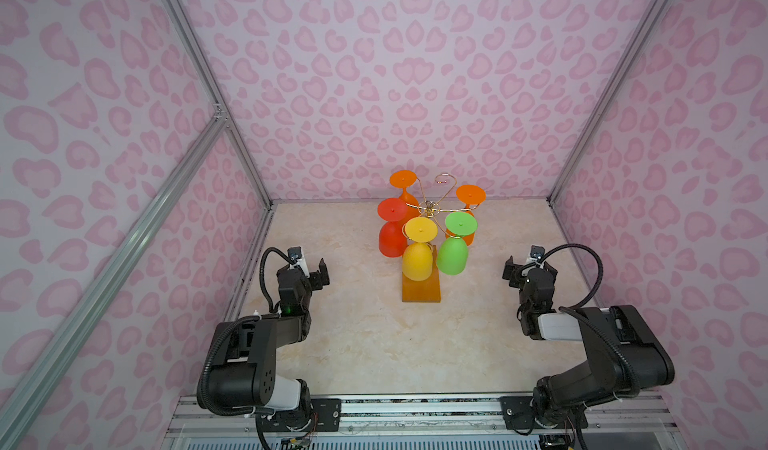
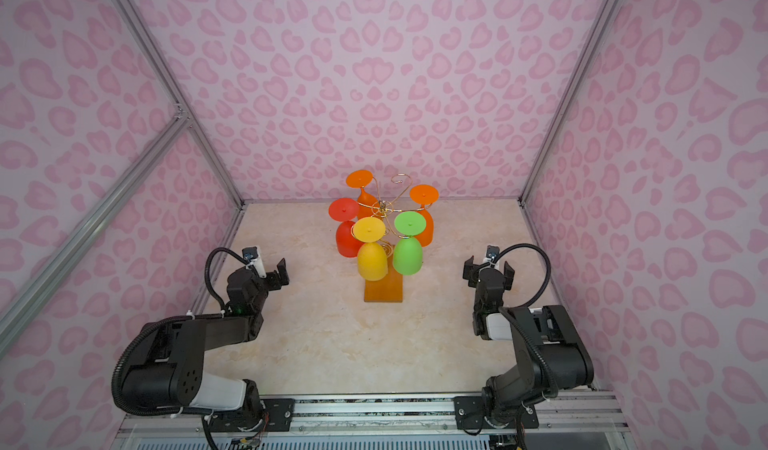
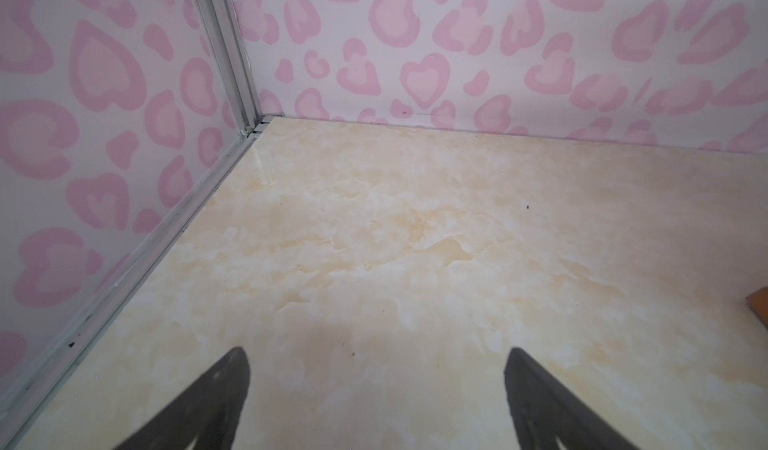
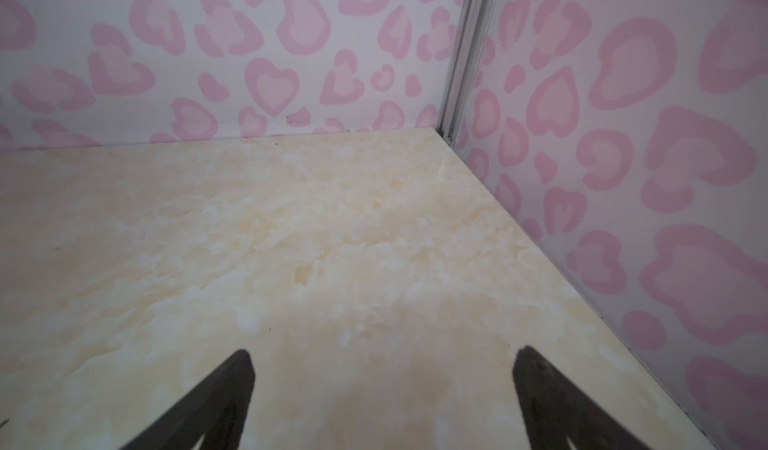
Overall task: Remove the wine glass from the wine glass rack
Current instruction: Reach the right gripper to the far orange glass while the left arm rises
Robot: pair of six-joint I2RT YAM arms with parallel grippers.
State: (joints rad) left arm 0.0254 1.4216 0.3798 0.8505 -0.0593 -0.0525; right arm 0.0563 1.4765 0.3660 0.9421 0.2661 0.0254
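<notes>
Top views show the gold-wire, amber-wood-based wine glass rack (image 1: 420, 292), hung with coloured plastic wine glasses (image 1: 417, 257), between and well apart from the wide-open left gripper (image 1: 313, 267) and right gripper (image 1: 530, 267).

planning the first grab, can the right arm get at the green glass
Probably yes: the right gripper is open, the green glass hangs on the rack's side nearest it, and nothing stands between them.
</notes>
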